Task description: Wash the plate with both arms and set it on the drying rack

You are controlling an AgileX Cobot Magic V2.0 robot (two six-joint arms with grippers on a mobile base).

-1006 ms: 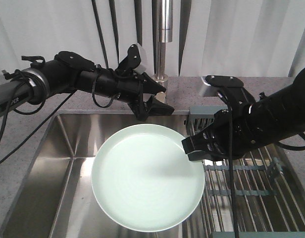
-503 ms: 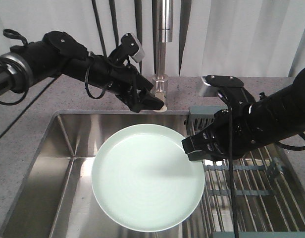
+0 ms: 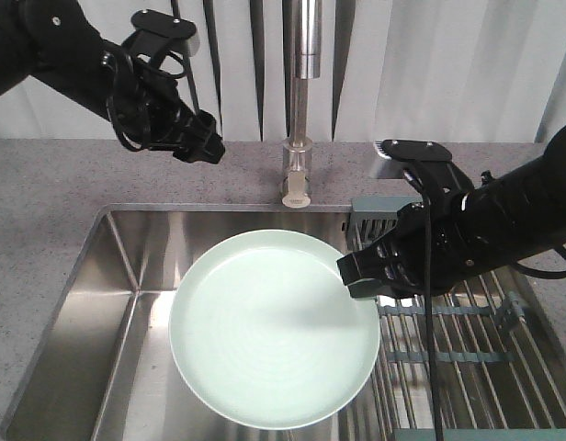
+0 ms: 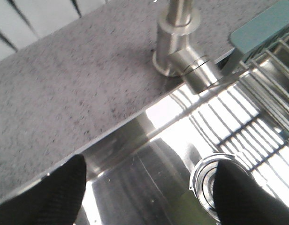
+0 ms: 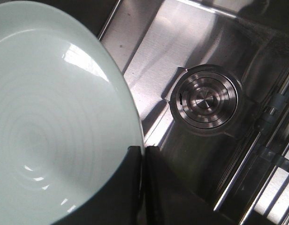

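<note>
1. The plate (image 3: 274,335) is nearest. It hangs steeply tilted over the sink (image 3: 108,303), above the basin floor and left of the drain (image 5: 208,101). Only its right rim is supported.
2. The right claw (image 3: 356,276) is clamped on that right rim, and the wrist view shows its fingers (image 5: 130,187) pressed together over the edge. A glossy plate held by one edge will probably sag or slip once wet. This grip should therefore stay firm, and the plate should stay over the basin.
3. The drying rack (image 3: 476,367) lies just right of the sink, beside the pinched edge. The later transfer looks like a short sideways swing, but it is too early for that.
4. The faucet (image 3: 299,110) stands behind the sink at the centre. No water shows. The plate sits in front of it and lower, so I judge that washing needs the plate's face brought under the outlet.
5. The left claw (image 3: 205,147) is farthest, raised over the counter (image 4: 64,84) left of the faucet and well apart from the plate. Its fingers (image 4: 64,187) are spread wide and hold nothing. It should best come down on the plate's free left side, keeping clear of the faucet. Its touch should be light so it does not lever the plate out of the right grip.
</note>
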